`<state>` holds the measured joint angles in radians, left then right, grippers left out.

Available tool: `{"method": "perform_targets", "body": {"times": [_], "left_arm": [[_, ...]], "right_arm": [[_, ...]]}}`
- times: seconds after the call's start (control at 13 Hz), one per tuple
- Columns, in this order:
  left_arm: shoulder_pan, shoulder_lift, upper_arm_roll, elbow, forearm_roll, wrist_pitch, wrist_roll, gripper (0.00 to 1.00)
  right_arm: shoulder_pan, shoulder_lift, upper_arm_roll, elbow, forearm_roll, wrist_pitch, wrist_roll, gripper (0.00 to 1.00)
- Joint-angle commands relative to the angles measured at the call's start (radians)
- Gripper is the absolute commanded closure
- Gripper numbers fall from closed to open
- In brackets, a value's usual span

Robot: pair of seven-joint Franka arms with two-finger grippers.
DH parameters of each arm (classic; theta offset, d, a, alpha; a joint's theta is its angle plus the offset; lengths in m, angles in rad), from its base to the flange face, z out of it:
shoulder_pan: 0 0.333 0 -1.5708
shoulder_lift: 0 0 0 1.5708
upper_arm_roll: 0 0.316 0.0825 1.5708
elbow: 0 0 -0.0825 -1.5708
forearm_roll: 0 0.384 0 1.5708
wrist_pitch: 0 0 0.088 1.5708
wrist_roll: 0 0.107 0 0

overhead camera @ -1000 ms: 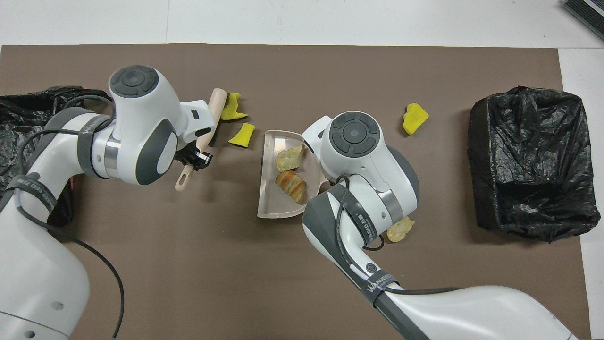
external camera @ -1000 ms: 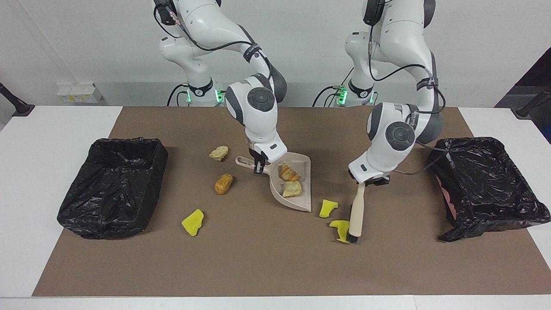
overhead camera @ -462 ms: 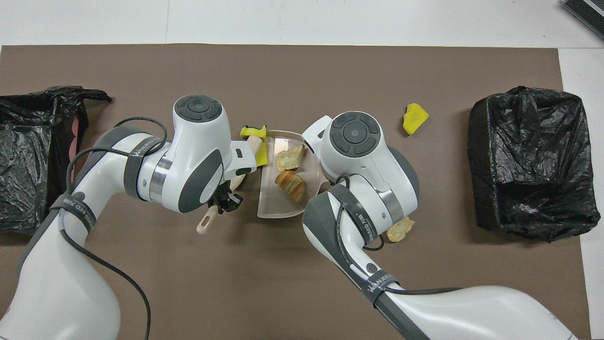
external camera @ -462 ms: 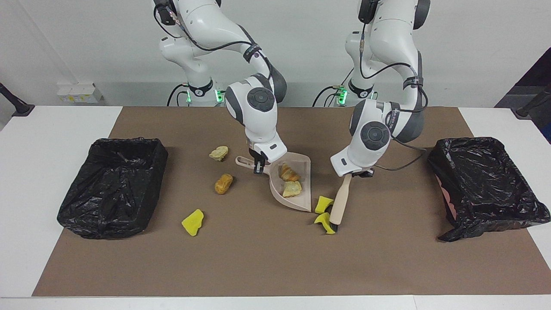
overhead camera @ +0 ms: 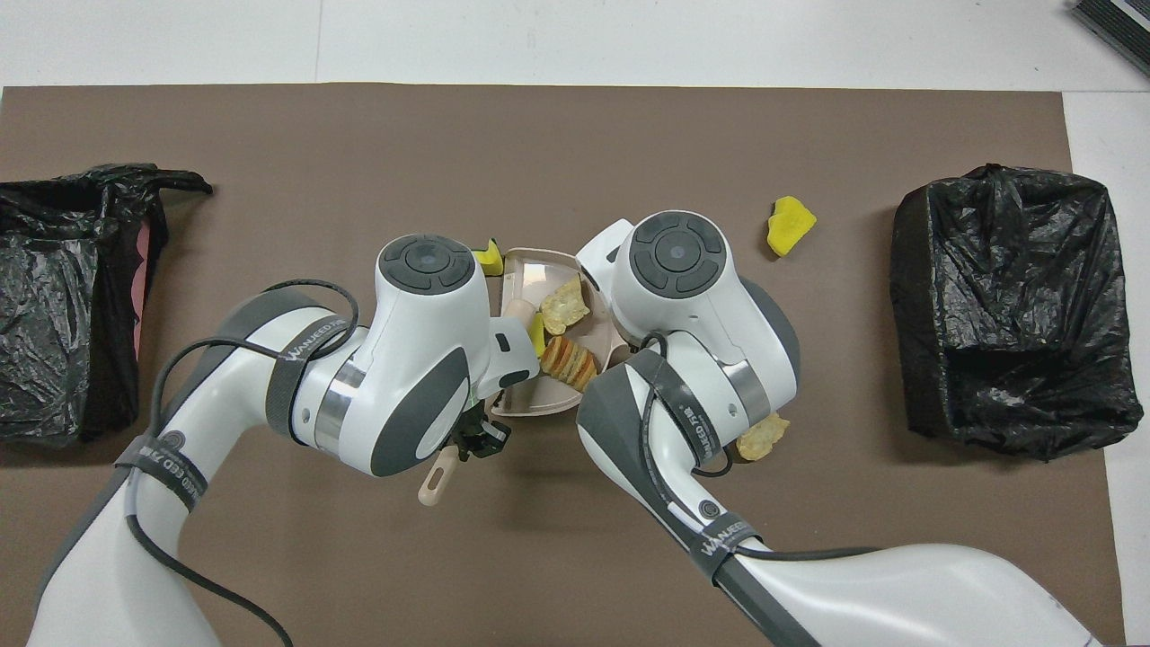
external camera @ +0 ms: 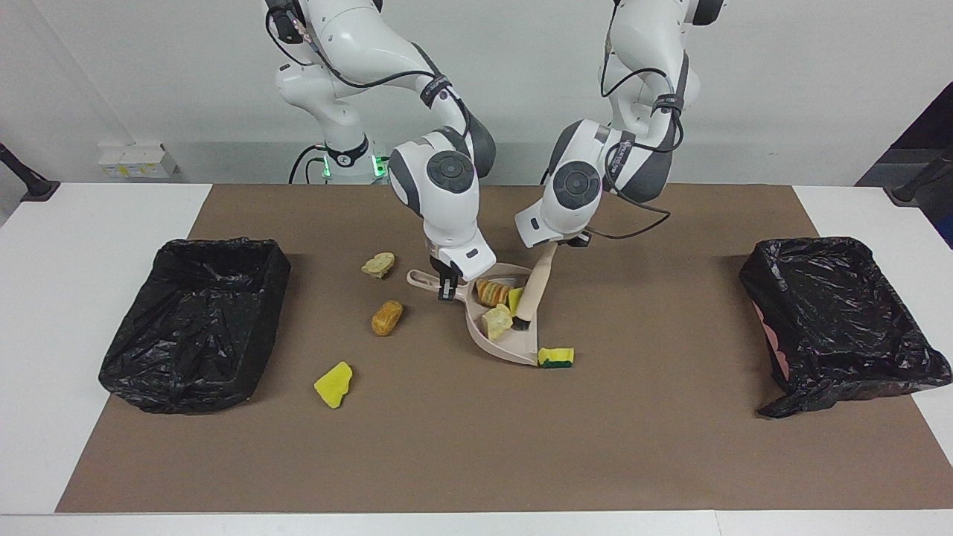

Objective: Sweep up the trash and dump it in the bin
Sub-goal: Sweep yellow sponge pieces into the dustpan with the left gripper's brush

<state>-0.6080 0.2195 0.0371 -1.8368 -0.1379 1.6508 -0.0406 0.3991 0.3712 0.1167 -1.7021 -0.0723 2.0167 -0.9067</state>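
My right hand (external camera: 447,289) is clamped on the handle of the beige dustpan (external camera: 521,344), which lies on the brown mat (external camera: 447,447) in the middle of the surface. My left hand (external camera: 567,241) is closed tight on the handle of the beige brush (external camera: 537,283), its dark bristles down inside the pan. In the pan lie a striped orange-brown bread lump (external camera: 491,292), a pale bread lump (external camera: 496,321) and a yellow sponge chunk (external camera: 515,298). A yellow sponge chunk with a green side (external camera: 556,356) rests just beside the pan's open edge. Toward my right arm's end lie a pale lump (external camera: 378,263), an orange-brown lump (external camera: 387,316) and a yellow sponge piece (external camera: 333,384). Black-lined bins stand at either end: one (external camera: 195,320) and another (external camera: 841,320).
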Motion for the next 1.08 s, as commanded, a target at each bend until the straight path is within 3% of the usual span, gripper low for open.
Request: {"method": "perform_targets", "body": {"times": [0.0, 0.23, 0.46, 0.69, 1.0], "left_arm": [[0.008, -0.029, 0.029, -0.009, 0.006, -0.003, -0.010, 1.00], [0.073, -0.014, 0.035, 0.036, 0.072, 0.029, -0.004, 1.00], [0.215, 0.026, 0.032, 0.039, 0.075, 0.147, 0.072, 1.00], [0.237, 0.084, 0.030, 0.025, 0.073, 0.244, 0.129, 1.00], [0.191, 0.080, 0.018, 0.019, 0.063, 0.244, 0.148, 1.00]], "right_arm": [[-0.011, -0.032, 0.004, -0.024, 0.012, -0.015, 0.000, 1.00], [-0.011, -0.032, 0.004, -0.024, 0.012, -0.015, 0.002, 1.00], [-0.009, -0.034, 0.004, -0.024, 0.012, -0.015, 0.002, 1.00], [-0.011, -0.032, 0.004, -0.024, 0.012, -0.013, 0.002, 1.00], [-0.009, -0.032, 0.004, -0.025, 0.012, -0.013, 0.002, 1.00]]}}
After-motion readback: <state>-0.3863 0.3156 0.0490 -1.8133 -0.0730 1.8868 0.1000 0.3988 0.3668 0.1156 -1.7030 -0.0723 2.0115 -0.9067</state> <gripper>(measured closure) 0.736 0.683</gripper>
